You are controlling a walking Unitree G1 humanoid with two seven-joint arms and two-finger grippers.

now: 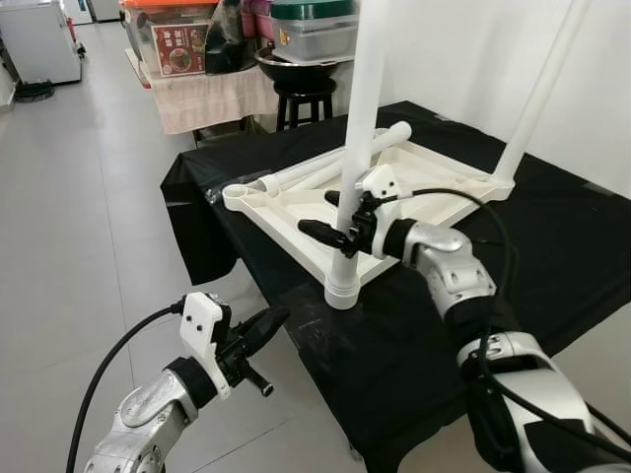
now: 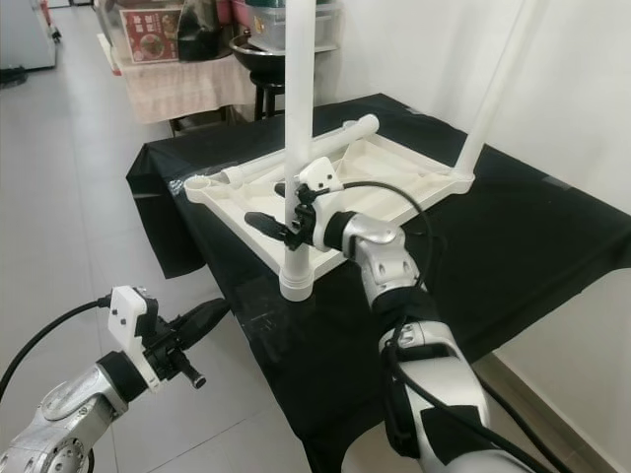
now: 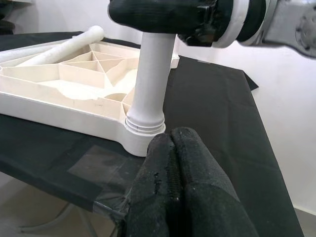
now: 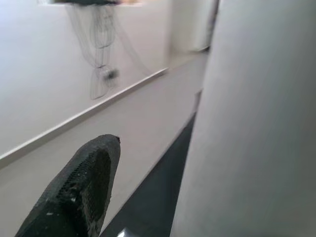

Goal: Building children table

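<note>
Tabletop (image 1: 296, 212) lies upside down on the black cloth (image 1: 552, 246), ribs up, with two legs standing in corner sockets and two more legs (image 1: 325, 163) lying loose across it. The right gripper (image 1: 342, 229) is open around the near leg (image 1: 360, 128) low on its shaft, one finger showing on the near side and the leg between the fingers. The left gripper (image 1: 258, 330) hangs off the table's near edge, below the socket (image 1: 342, 293), fingers pressed together and holding nothing.

The step in hand looks like seating this leg. To do it well, keep the leg plumb over the socket and drive straight down along its axis; a tilted push could bind the collar or skate the top across the cloth. The idle left gripper could brace the top's near edge. Seating depth is hard to judge.
</note>
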